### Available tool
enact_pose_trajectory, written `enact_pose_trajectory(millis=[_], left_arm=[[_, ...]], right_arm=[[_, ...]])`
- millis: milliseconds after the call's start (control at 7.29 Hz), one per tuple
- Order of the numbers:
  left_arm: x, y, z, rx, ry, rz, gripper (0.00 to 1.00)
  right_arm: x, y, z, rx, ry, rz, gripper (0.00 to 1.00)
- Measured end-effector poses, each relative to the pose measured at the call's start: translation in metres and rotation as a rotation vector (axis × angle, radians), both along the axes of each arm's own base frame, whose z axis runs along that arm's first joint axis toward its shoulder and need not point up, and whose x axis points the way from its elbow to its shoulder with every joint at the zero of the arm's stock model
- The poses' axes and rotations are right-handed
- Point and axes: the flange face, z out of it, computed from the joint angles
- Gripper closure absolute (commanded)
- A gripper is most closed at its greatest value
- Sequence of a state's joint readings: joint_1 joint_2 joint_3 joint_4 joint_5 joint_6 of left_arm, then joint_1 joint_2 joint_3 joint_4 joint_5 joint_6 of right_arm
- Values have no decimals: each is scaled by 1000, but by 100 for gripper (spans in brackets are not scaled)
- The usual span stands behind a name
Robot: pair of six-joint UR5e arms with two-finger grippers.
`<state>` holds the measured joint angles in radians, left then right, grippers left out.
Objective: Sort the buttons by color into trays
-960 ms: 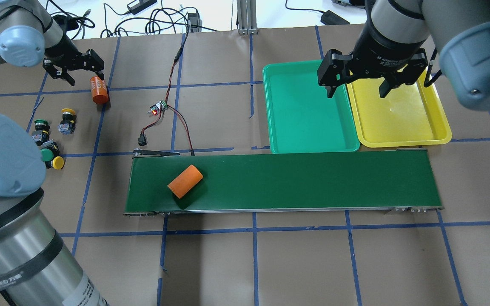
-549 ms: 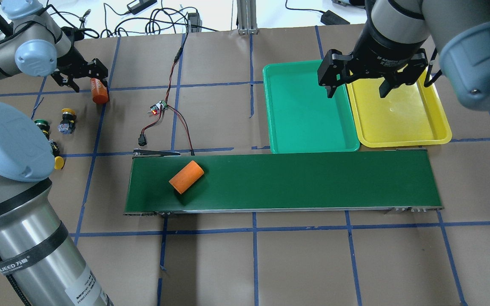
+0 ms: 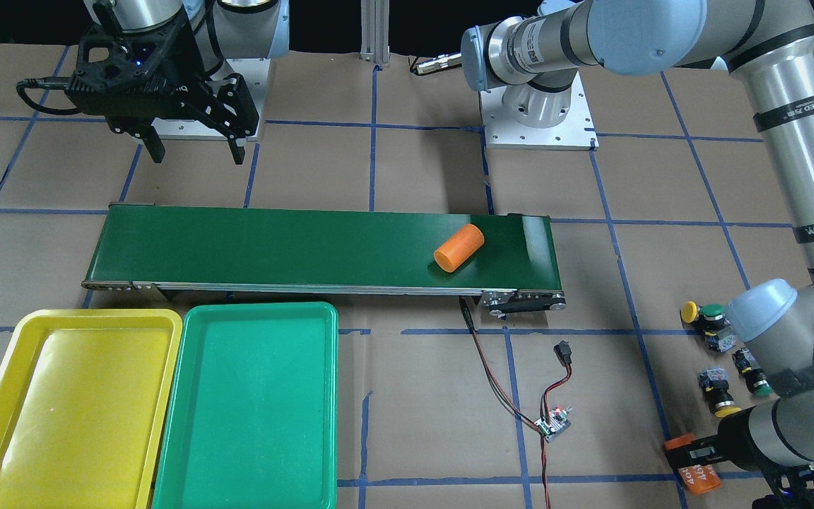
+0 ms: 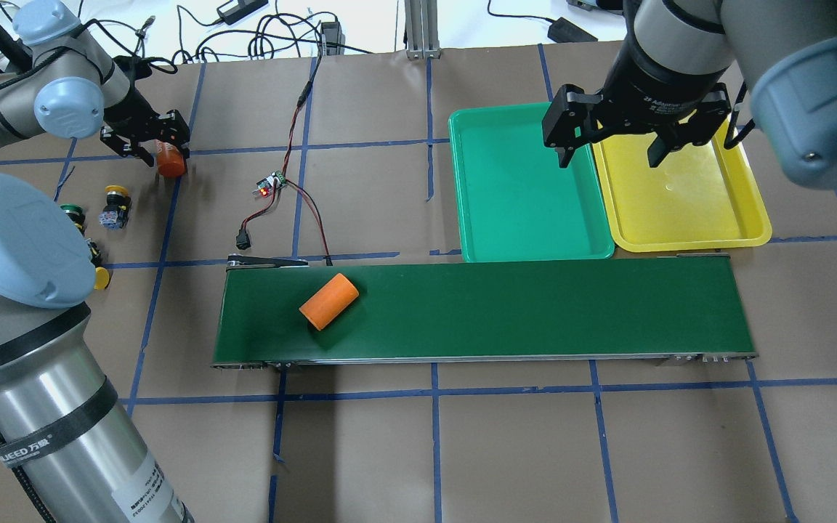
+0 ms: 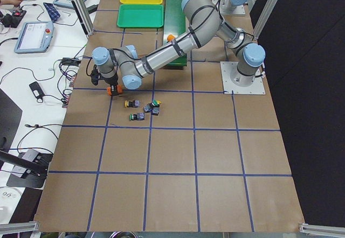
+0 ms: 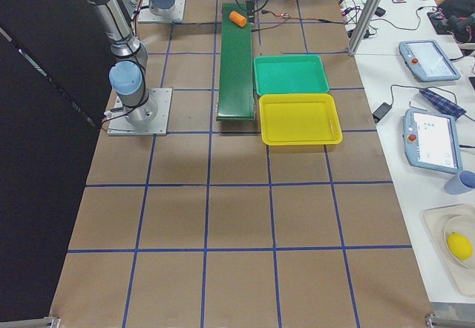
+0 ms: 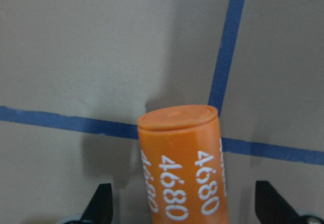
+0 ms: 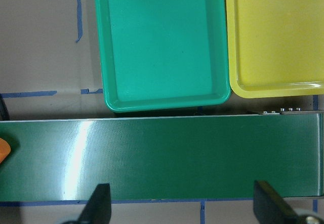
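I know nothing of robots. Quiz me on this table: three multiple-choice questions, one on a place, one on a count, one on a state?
1. Where does the orange cylinder lie that no tool is near?
A. on the dark-green belt
B. in the green tray
C. in the yellow tray

2. How many orange cylinders are in view?
A. one
B. two
C. four

3. How is the right tool?
A. open and empty
B. shut on a button
C. shut on a cylinder

Answers: 1 A, it rests on the belt. 2 B, a second cylinder, marked 4680, sits between the left tool's fingers. 3 A, its fingers hang wide apart with nothing between them.
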<state>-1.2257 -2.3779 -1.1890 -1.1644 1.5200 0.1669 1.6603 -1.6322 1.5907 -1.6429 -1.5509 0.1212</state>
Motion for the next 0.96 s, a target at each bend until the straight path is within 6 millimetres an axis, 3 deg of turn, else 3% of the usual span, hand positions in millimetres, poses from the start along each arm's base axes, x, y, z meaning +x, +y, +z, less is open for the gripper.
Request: enact_pose_trajectory(millis=[274,549,686,960], left_arm=[[-24,22,30,41,8,30,100],[-57,72,65,87,14,101,100],[-82,105,82,106,13,159,100],[-162,168,112,129,-4,289,100]], right_arm=[[0,0,0,-1,0,0,0],[0,0,0,-1,0,1,0],[0,0,0,-1,0,1,0],[0,0,0,-1,0,1,0]])
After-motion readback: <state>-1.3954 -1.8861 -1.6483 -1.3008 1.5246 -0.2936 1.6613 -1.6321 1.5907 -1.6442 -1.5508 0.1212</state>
